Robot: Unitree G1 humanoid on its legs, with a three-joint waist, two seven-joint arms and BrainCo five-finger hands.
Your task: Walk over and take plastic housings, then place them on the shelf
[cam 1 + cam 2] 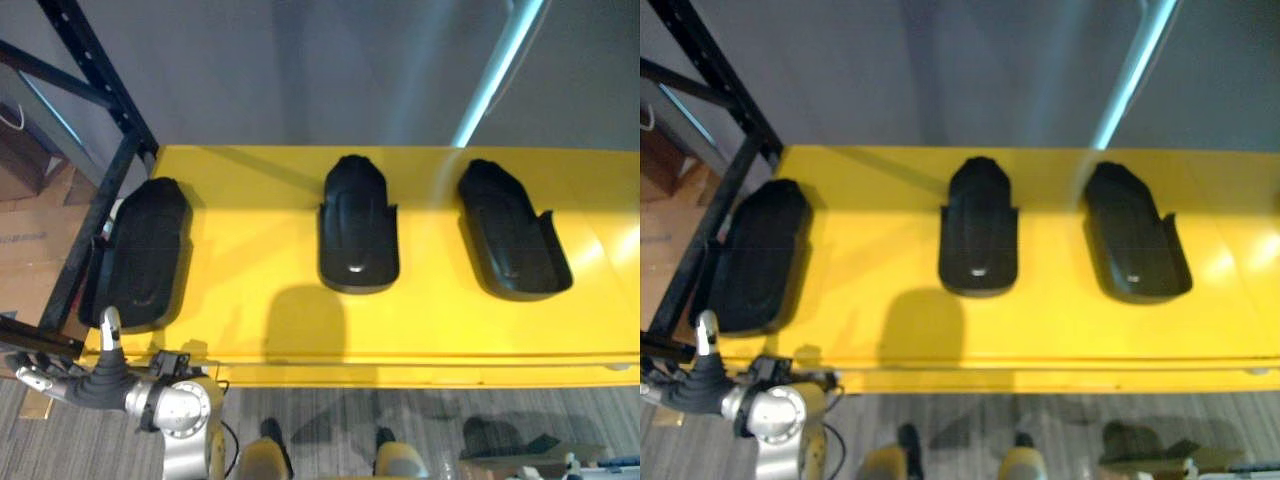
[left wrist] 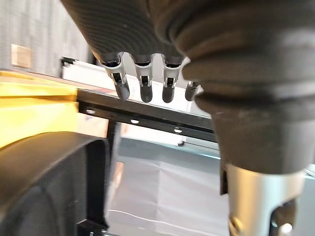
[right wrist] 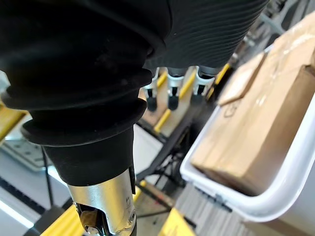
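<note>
Left hand (image 1: 95, 385) loose, empty, just in front of black plastic housing (image 1: 140, 255). Right hand (image 3: 172, 94) loose, empty. Middle housing (image 1: 358, 235), far housing (image 1: 510, 240) share yellow shelf (image 1: 260, 330): placing looks done.

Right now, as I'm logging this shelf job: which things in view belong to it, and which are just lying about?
Job: left housing, middle housing, right housing, yellow shelf, left hand.
Lying about: white bin, cardboard boxes inside it.
</note>
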